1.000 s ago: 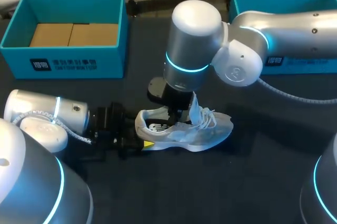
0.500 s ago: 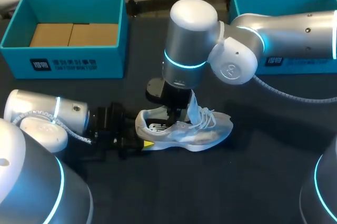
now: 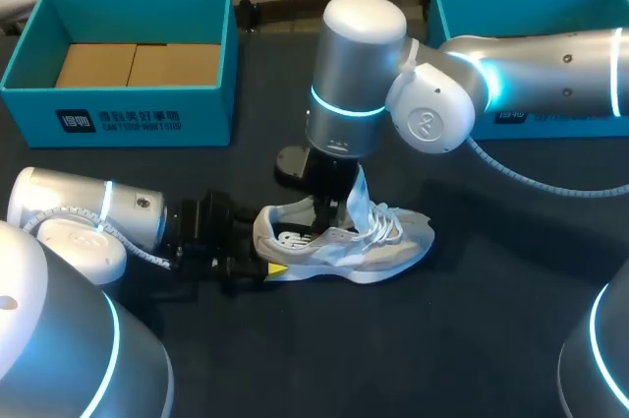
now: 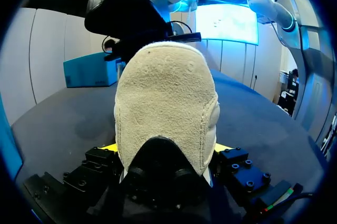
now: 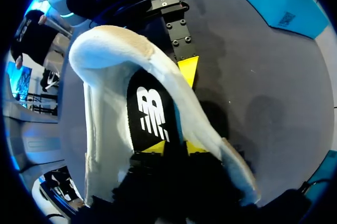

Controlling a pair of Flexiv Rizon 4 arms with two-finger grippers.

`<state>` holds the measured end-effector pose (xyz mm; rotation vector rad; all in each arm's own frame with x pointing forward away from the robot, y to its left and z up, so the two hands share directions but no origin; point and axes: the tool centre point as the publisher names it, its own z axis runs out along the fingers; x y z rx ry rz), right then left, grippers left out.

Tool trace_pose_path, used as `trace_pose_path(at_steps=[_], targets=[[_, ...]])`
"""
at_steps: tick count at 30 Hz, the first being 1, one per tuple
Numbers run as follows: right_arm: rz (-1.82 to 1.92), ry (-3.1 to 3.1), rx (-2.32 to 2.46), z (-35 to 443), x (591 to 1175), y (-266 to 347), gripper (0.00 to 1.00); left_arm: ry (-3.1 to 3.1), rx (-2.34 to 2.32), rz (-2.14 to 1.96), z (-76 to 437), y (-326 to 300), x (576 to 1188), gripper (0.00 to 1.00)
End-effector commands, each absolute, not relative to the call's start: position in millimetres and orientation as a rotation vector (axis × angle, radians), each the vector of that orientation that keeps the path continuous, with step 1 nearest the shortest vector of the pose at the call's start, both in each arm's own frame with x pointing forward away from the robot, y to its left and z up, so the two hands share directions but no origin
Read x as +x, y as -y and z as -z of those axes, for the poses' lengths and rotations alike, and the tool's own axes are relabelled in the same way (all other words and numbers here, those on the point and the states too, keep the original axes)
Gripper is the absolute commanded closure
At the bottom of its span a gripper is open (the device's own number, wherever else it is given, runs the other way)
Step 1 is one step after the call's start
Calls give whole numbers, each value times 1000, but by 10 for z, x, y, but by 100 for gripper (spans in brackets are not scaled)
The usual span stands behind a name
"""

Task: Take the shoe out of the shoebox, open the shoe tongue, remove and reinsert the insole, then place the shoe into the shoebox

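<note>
A white shoe point(image 3: 378, 246) lies on its sole on the dark table, toe to the right, with its tongue point(image 3: 360, 197) standing up. My left gripper point(image 3: 267, 253) lies low at the heel, and its fingers press the heel point(image 4: 166, 103) from both sides. My right gripper point(image 3: 329, 211) comes down from above into the shoe's opening. In the right wrist view its yellow tips point(image 5: 175, 147) stand close together on the black insole point(image 5: 150, 113) with a white logo. A yellow finger point(image 5: 188, 70) of the left gripper shows low beside the heel.
A teal shoebox point(image 3: 118, 115) with brown card on its floor stands at the back left. A second teal box point(image 3: 462, 5) stands at the back right, behind my right arm. Bare dark tabletop lies in front of the shoe.
My right gripper's fingers have drawn closer together inside the shoe, and its wrist has shifted slightly. The shoe and my left gripper have stayed in place.
</note>
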<state>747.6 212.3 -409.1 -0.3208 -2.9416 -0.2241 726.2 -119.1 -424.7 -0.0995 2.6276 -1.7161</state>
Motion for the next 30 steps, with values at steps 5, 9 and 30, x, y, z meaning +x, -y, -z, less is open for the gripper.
trace_pose_path(at_steps=[5, 9, 30], targets=[[231, 2924, -338, 4424, 7229, -2167, 100, -2630, -100, 1711, 4257, 1193, 7269, 100], [219, 2944, -352, 4297, 7205, -2110, 100, -2630, -100, 1711, 4257, 1193, 7269, 100], [222, 3086, -323, 3600, 7382, -1922, 100, -2630, -100, 1711, 4257, 1193, 7269, 100]])
